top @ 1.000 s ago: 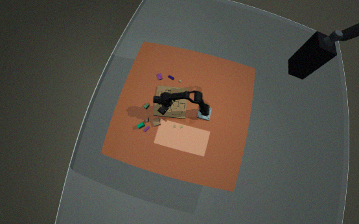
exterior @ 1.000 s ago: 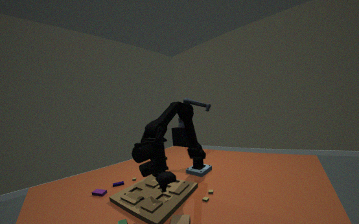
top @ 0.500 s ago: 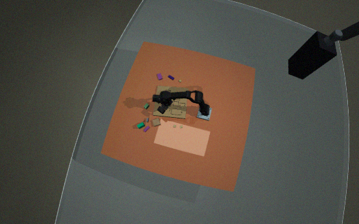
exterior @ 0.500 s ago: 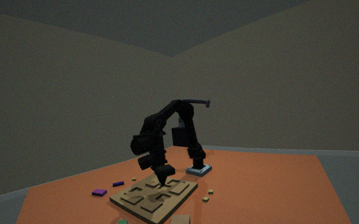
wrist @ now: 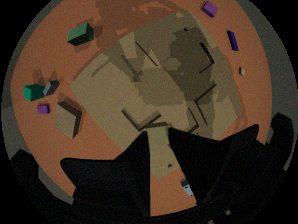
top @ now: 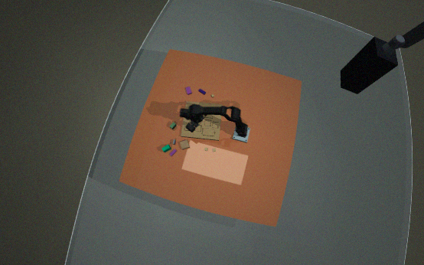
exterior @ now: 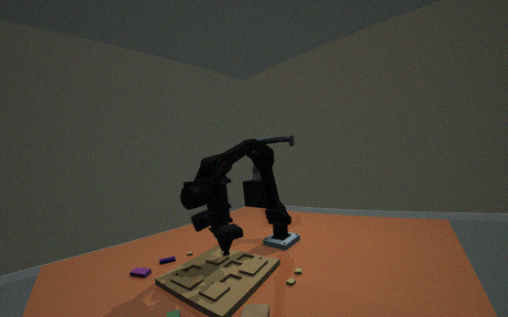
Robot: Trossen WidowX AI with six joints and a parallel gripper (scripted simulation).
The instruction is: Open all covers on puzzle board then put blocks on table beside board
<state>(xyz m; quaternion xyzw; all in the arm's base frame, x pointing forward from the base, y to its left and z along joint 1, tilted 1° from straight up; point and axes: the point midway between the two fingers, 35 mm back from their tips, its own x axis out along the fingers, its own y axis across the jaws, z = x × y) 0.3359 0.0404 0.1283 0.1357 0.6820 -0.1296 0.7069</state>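
The tan puzzle board (top: 216, 135) (exterior: 248, 280) (wrist: 100, 82) lies before the arm. Raised flat covers show, among them a back cover (exterior: 217, 260), a right cover (exterior: 253, 267), a front cover (exterior: 215, 291) and a left cover (exterior: 187, 281), with open recesses beside them. My gripper (exterior: 226, 253) (wrist: 157, 133) is just above the board's back part, shut on a small pale block that hardly stands out from the board's colour. A pale cube (top: 212, 96) (exterior: 190, 253) (wrist: 242, 71) lies beyond the board; two more pale cubes (top: 206, 148) (exterior: 291, 282) lie off its other side.
A purple block (top: 188, 90) (exterior: 140, 272) and an indigo bar (top: 202, 91) (exterior: 167, 260) lie off one side. A green block (top: 173, 125) (wrist: 81, 34), a tan box (top: 184, 144) (wrist: 66, 120) and another green block (top: 166, 148) (wrist: 34, 92) lie off the board's front end.
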